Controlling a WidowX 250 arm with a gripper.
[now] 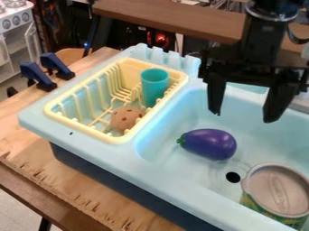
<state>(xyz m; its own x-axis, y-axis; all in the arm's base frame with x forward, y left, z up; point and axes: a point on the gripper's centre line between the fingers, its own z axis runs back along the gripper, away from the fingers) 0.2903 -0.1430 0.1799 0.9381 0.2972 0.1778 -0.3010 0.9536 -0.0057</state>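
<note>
- Claw [243,116]: open, fingers spread wide and pointing down; nothing gripped. Position: above the far part of the sink basin.
- Eggplant [209,144]: purple, lying on its side on the basin floor, below the claw and apart from it. Green stem end faces the rack; rounded end faces the basin's right side.
- Drain hole [233,177]: round, dark, in the basin floor between eggplant and can.
- Can [278,190]: silver top facing up, patterned side; located at the basin's near edge, toward the right.
- Sink [174,189]: light blue top, dark base, seated on the wooden worktop [23,140].
- Rack [111,137]: yellow, slatted, fitted in the left part of the sink.
- Cup [154,85]: teal, upright, near the rack's far right corner.
- Brown round item [126,118]: dark-spotted, in the rack, nearer its near right corner than the cup.
- Clamps [47,72]: two, blue, at the worktop's far left edge.
</note>
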